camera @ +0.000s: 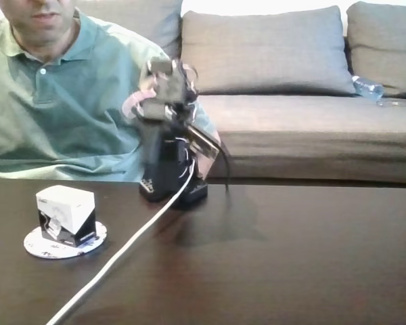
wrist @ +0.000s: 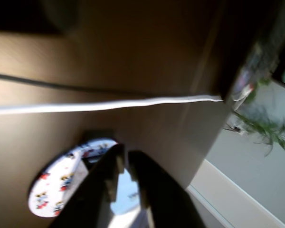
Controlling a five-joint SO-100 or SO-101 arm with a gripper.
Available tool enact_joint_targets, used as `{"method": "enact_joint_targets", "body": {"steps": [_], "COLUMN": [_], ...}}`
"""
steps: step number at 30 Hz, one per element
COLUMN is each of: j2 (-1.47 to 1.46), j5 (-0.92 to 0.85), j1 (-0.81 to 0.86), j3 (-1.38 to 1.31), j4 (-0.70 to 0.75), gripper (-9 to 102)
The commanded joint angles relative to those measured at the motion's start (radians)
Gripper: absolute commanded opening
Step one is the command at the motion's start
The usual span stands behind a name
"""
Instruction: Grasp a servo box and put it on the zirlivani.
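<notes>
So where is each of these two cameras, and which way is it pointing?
Fixed view: low at the table's near edge, facing the arm, a seated person and the sofa; the box sits on the disc.
Wrist view: rides the arm, tilted, looking down past its gripper at the tabletop.
Shared: disc, white cable.

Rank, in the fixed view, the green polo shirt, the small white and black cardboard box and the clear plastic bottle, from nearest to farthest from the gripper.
1. Green polo shirt: just behind the gripper, at left.
2. Small white and black cardboard box: on the dark table, lower left.
3. Clear plastic bottle: on the grey sofa, far right.
</notes>
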Motion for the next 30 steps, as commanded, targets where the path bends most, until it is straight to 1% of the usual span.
{"method": "enact_joint_targets", "body": {"steps": [1,7,14,30], "j2": [0.009,0.017,0.018,0.018], "j5": [0.008,0.009,0.011,0.031], "j1": [-0.043,-0.031,-0.04,-0.043], "j3": [0.041,0.084,0.141,0.143], "j4": [-0.014,0.063,0.052,0.038], "gripper": [0,0,0,0]}}
